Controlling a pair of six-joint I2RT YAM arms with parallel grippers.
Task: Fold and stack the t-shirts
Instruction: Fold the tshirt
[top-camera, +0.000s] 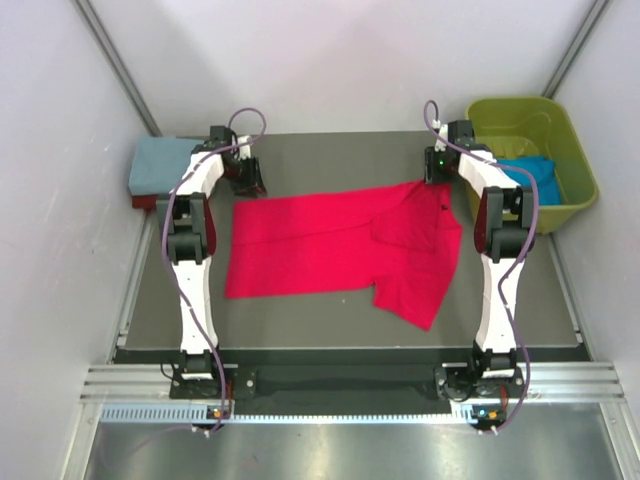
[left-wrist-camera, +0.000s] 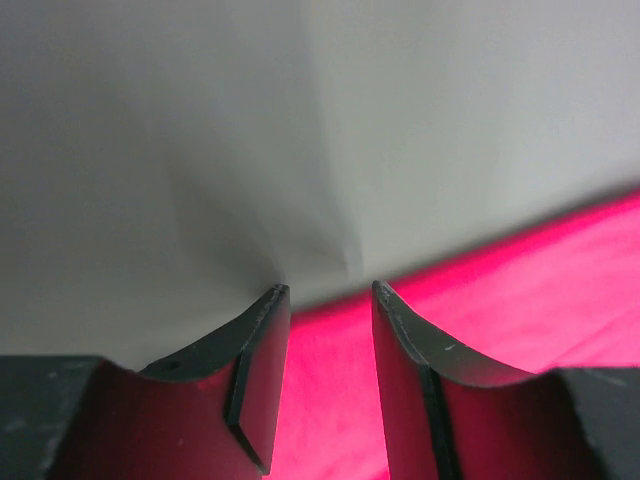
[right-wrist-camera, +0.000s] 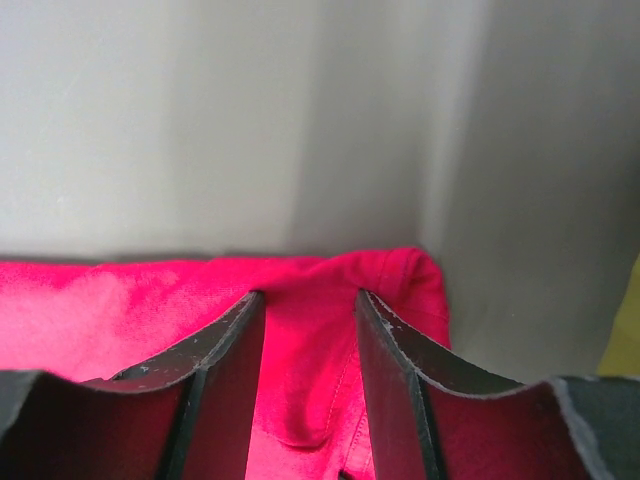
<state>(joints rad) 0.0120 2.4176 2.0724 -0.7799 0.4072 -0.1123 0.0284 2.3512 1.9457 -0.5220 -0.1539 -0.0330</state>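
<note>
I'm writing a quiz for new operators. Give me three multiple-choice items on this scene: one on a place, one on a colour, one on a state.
1. Where is the bright blue tee?
A in the olive-green tub
B hanging on the wall
C under the camera rail

2. What colour is the folded tee at the far left corner?
A yellow
B blue-grey
C white

3. How does the bright red tee lie?
A spread out on the table
B rolled into a ball
C hanging in the air

Key: 1 A, it lies inside the tub. 2 B, its cloth is a dusty blue-grey. 3 A, it lies flat across the table.
</note>
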